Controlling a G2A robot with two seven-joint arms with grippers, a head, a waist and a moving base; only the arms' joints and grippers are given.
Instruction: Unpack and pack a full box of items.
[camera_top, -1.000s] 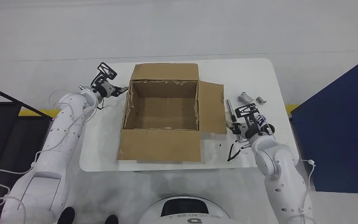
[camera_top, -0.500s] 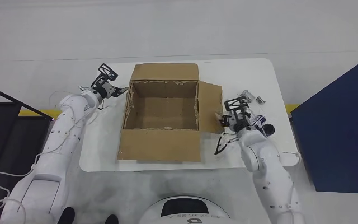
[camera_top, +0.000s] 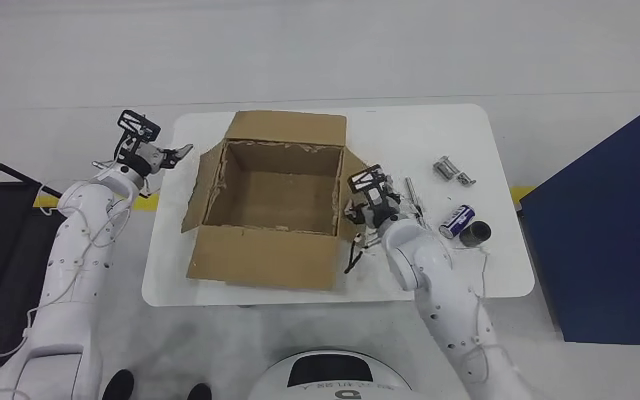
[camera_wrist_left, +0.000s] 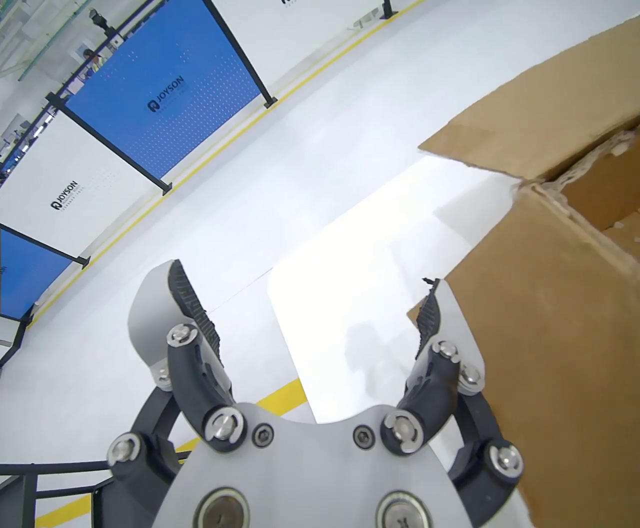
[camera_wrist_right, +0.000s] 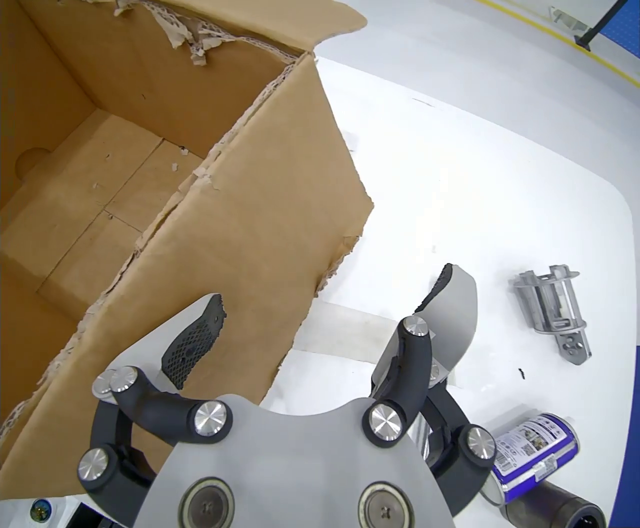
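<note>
left end effector (camera_top: 176, 156) (camera_wrist_left: 305, 285): just off the box's left side, over the counter's left edge. Fingers spread wide, nothing between them. One fingertip sits just beside the box's left flap; can't tell if it touches.
box (camera_top: 262, 255) (camera_wrist_left: 550, 350) (camera_wrist_right: 250, 240): the task's thing and my landmark. Open cardboard on the white counter (camera_top: 430, 130) (camera_wrist_left: 350, 280) (camera_wrist_right: 475, 165), toward its left half and turned slightly askew. All four flaps are out, rim edges are torn, and the inside shows bare cardboard floor.
right end effector (camera_top: 356, 207) (camera_wrist_right: 332, 290): at the box's right flap, near its front corner. Fingers wide, gripping nothing. One pad overlaps the flap's outer face, the other is over the counter, and the flap's ragged edge lies between them. Contact with the flap: can't tell.
metal rod (camera_top: 410, 190): lies flat just right of the box's right flap.
metal bracket (camera_top: 445, 166) (camera_wrist_right: 547, 302): right of the box, past the rod, on its side, with a smaller metal piece just beside it.
blue can (camera_top: 456, 220) (camera_wrist_right: 537, 447): right of the box, on its side.
dark cylinder (camera_top: 478, 233) (camera_wrist_right: 555, 505): farthest right of the box, against the can.
</note>
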